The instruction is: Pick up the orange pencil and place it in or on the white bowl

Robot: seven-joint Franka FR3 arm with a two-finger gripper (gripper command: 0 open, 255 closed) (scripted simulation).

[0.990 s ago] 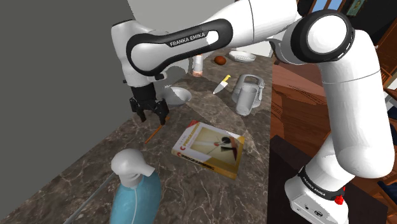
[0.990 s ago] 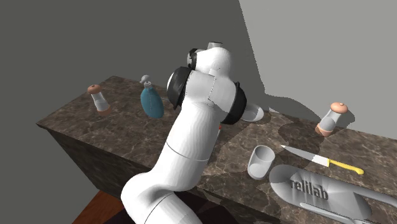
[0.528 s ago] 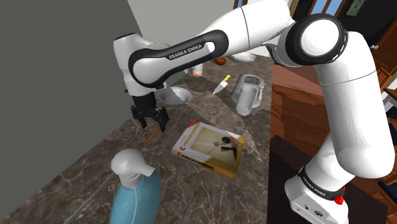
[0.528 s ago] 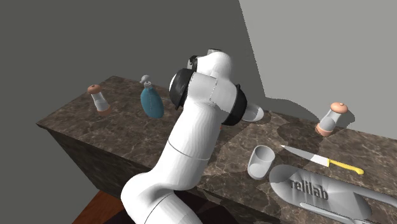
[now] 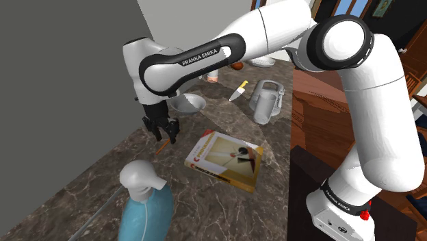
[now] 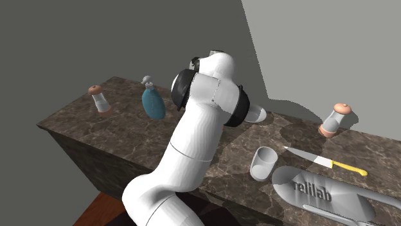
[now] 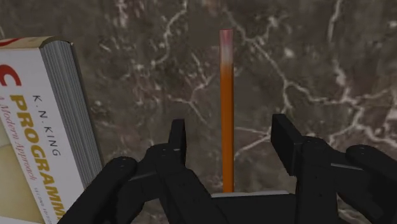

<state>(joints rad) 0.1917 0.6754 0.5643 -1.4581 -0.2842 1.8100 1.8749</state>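
The black gripper (image 7: 229,149) is held wide open low over the dark stone counter (image 7: 318,57), and nothing is pinched by it. The orange pencil (image 7: 226,108) is seen lying flat on the counter between the two fingers (image 7: 177,137), with a gap left on each side, so it is not touched. Its near end is hidden behind the gripper's black body; its far end looks pale pink. In the shoulder view the gripper (image 5: 161,130) is found left of the middle, and only a short orange bit of the pencil (image 5: 162,145) can be made out under it. A book (image 5: 226,159) lies just beside, toward the right. The white bowl (image 5: 190,103) is placed higher up, partly covered by the arm. A blue bottle (image 5: 144,205) is cut off by the bottom edge. In the second exterior view the bowl (image 6: 256,115) is half hidden behind the arm near the middle.
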